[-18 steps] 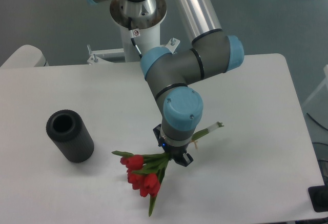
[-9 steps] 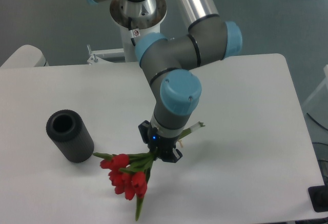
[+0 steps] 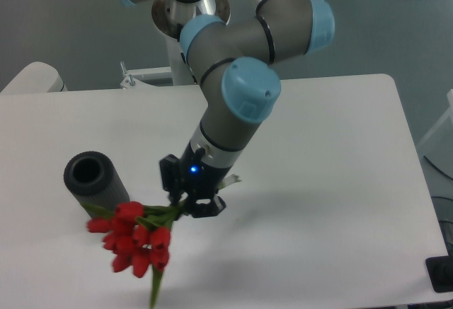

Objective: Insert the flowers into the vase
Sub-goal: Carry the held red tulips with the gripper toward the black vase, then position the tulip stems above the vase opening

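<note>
Arm has swung left since the earlier frames, carrying the flowers [image 3: 134,242] from mid-table to just beside the vase [image 3: 97,185]. Gripper [image 3: 190,203] is pinched on the stems, buds hanging down-left, lifted off the table [image 3: 333,182]; a stem end pokes out right of the fingers. Bunch is held buds-first, so it looks like it needs turning before stems can enter the bore. Vase stands upright, mouth open, unobstructed above. Free tabletop right and front; left edge is near the vase.
</note>
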